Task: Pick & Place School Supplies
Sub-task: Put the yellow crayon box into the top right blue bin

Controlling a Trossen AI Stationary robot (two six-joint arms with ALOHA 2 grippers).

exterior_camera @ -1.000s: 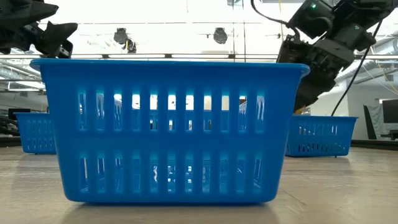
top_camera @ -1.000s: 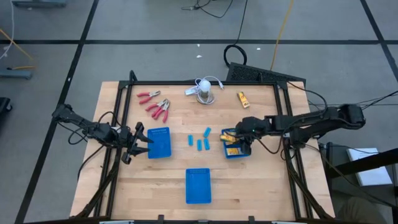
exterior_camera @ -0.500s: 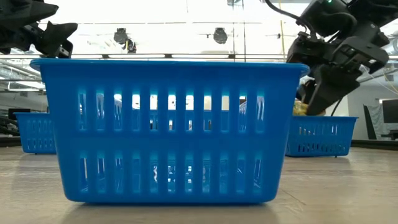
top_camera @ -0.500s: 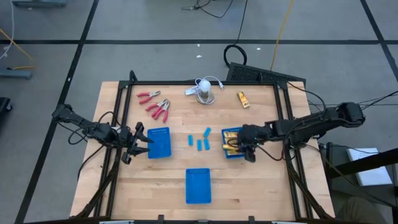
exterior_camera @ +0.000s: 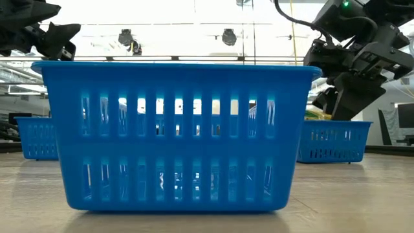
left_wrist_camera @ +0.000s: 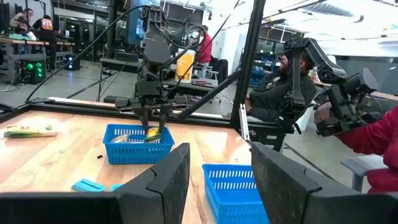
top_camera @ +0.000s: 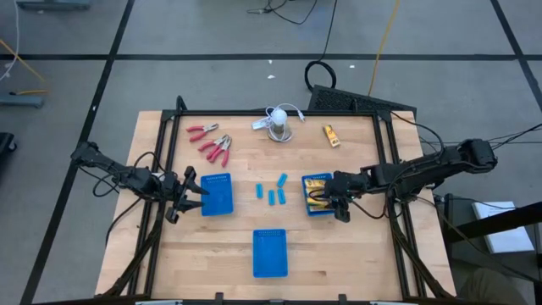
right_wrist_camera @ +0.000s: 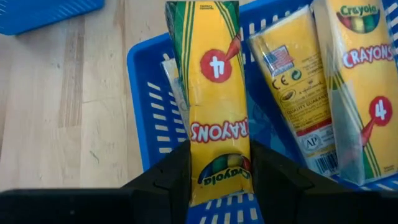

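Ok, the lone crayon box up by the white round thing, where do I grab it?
The crayon box lies flat on bare wood, slanted, clear of the white round object. Probably best to come straight down and pinch across its narrow width at mid-length, fingers turned to match the slant. The right gripper must first let go of the box it holds over the basket.

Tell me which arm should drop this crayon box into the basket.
Right. Its claw already grips the crayon box directly over the right basket. The left claw sits empty at the left basket.
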